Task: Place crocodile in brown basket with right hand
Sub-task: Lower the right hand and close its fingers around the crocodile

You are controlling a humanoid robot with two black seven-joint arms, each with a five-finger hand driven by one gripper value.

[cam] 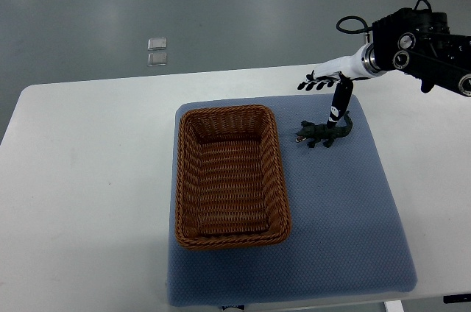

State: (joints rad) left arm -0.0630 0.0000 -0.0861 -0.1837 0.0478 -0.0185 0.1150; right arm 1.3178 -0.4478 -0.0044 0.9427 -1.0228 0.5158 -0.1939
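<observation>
The crocodile (324,133) is a small dark green toy with a knobbly back. It lies flat on the blue mat (338,216), just right of the empty brown basket (182,179), on the white table (88,179). Above it hovers the right hand (331,81), fingers spread and gripping nothing, one digit pointing down at its back.

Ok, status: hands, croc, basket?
Right hand open, hovering by small dark-green toy crocodile, not grasped. Crocodile lies on blue mat, right of empty brown wicker basket. Nothing between them. Left hand unseen.
</observation>
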